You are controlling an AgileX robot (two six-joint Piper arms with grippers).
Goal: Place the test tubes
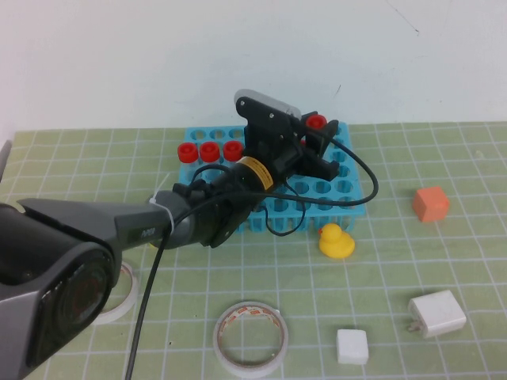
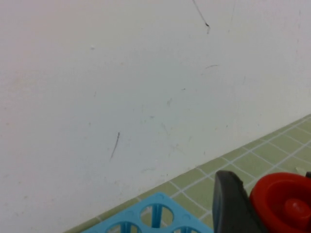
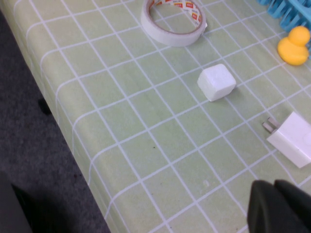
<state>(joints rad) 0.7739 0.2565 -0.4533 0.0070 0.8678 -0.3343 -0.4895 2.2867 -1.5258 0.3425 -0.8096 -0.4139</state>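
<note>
My left tool grips a red-capped test tube above the blue rack. My right tool is closed and empty, over the worktop near the white charger

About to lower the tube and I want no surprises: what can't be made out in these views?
The test tube body and the hole below it: high view, hidden by the left gripper gripping it over the blue rack; only the red cap shows.
Left wrist view: cap cut off by the picture's edge.
The right gripper, shut near the white charger: outside the high view.
Left tape roll: partly behind the left arm.
</note>
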